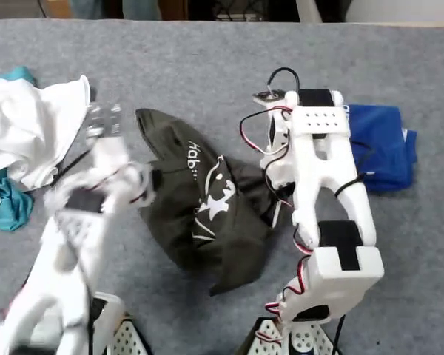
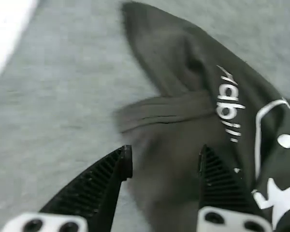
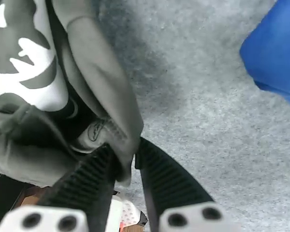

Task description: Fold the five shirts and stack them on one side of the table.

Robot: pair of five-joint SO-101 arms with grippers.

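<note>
Right claw (image 3: 125,149) pinches dark shirt (image 3: 99,82); left claw (image 2: 165,151) spread.

You are working at a robotics lab bench: a table (image 1: 207,59) covered to its edges in grey felt, with the left arm (image 1: 74,244) and the right arm (image 1: 325,192), both of white printed plastic, standing on perforated bases (image 1: 126,336) at the near edge. Red and black wiring (image 1: 242,133) loops bare beside the right arm. A dark shirt (image 1: 207,207) lies crumpled mid-table; dark cables (image 1: 240,9) tangle beyond the far edge.
</note>
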